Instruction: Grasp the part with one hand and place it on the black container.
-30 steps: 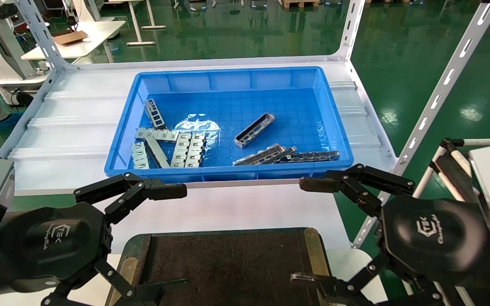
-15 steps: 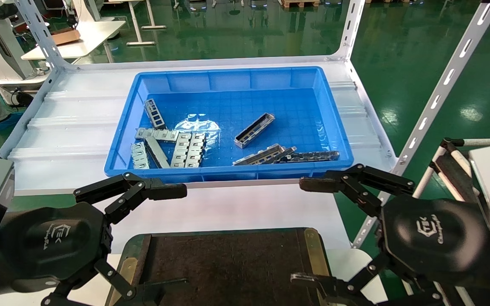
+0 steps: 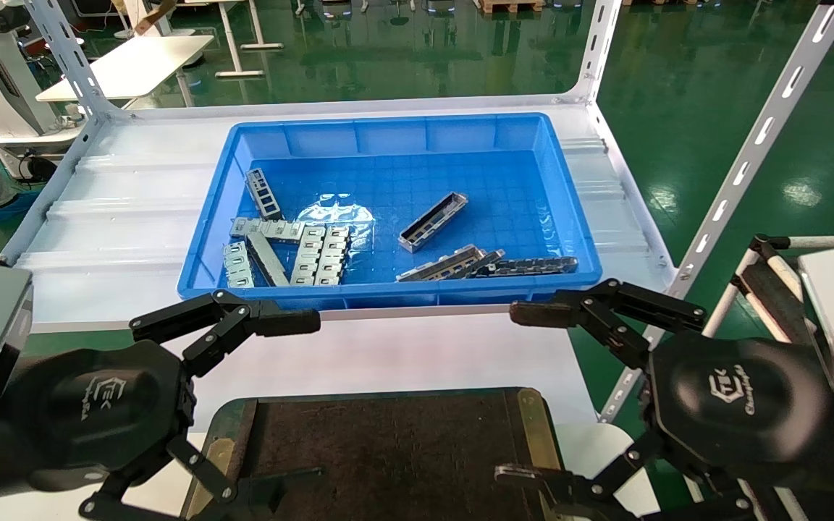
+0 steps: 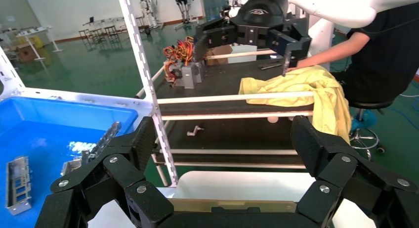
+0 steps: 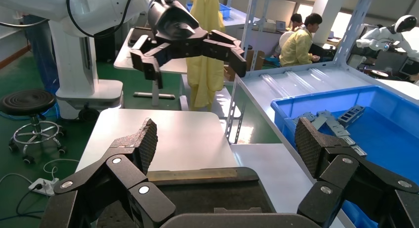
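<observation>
A slim silver-grey rail, the part [image 3: 433, 221], lies alone and slanted in the middle of the blue crate [image 3: 388, 130]. Similar rails [image 3: 442, 263] lie by the crate's near wall. The black container [image 3: 388, 449], a flat brown-black tray with brass side strips, sits empty at the near edge; it also shows in the right wrist view [image 5: 207, 188]. My left gripper [image 3: 294, 401] is open and empty over the tray's left side, also seen in its wrist view [image 4: 225, 139]. My right gripper [image 3: 522, 394] is open and empty over the tray's right side, also seen in its wrist view [image 5: 225, 144].
Flat pale plates [image 3: 316, 253] lie at the crate's left, a dark slotted rail [image 3: 533, 265] at its near right. The crate stands on a white shelf [image 3: 120, 217] with slotted uprights [image 3: 750, 152]. A white table [image 3: 388, 354] lies between shelf and tray.
My left gripper has shifted slightly to the right. My right gripper and the parts in the crate have not moved.
</observation>
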You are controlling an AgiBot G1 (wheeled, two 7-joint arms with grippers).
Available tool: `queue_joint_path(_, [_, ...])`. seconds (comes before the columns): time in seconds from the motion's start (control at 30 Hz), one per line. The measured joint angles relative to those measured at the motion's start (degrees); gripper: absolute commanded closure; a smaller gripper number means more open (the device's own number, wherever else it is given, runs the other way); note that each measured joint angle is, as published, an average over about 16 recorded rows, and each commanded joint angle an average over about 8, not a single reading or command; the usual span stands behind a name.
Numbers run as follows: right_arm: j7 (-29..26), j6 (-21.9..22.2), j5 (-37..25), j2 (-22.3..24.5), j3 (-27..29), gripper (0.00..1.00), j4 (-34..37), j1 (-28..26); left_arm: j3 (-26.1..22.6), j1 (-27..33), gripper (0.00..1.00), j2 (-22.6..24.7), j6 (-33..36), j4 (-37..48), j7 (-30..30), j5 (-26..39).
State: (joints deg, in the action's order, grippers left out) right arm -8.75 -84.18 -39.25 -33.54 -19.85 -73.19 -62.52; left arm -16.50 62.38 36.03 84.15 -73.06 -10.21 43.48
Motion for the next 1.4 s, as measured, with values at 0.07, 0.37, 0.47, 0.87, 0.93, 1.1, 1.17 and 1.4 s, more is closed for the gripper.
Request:
queue_joint_path(0.07, [0.0, 0.0, 0.0, 0.0, 0.0, 0.00, 0.0, 0.0, -0.2, 0.3, 0.00, 0.4, -0.8, 0.1, 0.1, 0.7])
queue_joint_path(0.37, [0.0, 0.0, 0.0, 0.0, 0.0, 0.00, 0.0, 0.0, -2.0, 2.9, 0.00, 4.2, -6.6, 1.5, -0.5, 5.8])
queue_joint_path(0.47, [0.0, 0.0, 0.0, 0.0, 0.0, 0.00, 0.0, 0.0, -3.0, 4.4, 0.00, 6.2, -9.0, 2.7, -1.0, 8.0])
queue_joint_path(0.87, [0.0, 0.0, 0.0, 0.0, 0.0, 0.00, 0.0, 0.0, -8.0, 12.2, 0.00, 16.7, -18.8, 12.1, -2.0, 18.2])
queue_joint_path(0.93, [0.0, 0.0, 0.0, 0.0, 0.0, 0.00, 0.0, 0.0, -8.9, 13.4, 0.00, 18.8, -20.7, 14.3, -1.7, 19.9])
queue_joint_path(1.1, [0.0, 0.0, 0.0, 0.0, 0.0, 0.00, 0.0, 0.0, -10.6, 16.6, 0.00, 24.3, -25.4, 21.1, -0.5, 23.9])
queue_joint_path(1.17, [0.0, 0.0, 0.0, 0.0, 0.0, 0.00, 0.0, 0.0, -11.2, 17.9, 0.00, 26.5, -27.3, 24.2, 0.2, 25.2])
queue_joint_path(1.4, [0.0, 0.0, 0.0, 0.0, 0.0, 0.00, 0.0, 0.0, -13.0, 22.3, 0.00, 34.3, -33.5, 36.4, 3.1, 29.0])
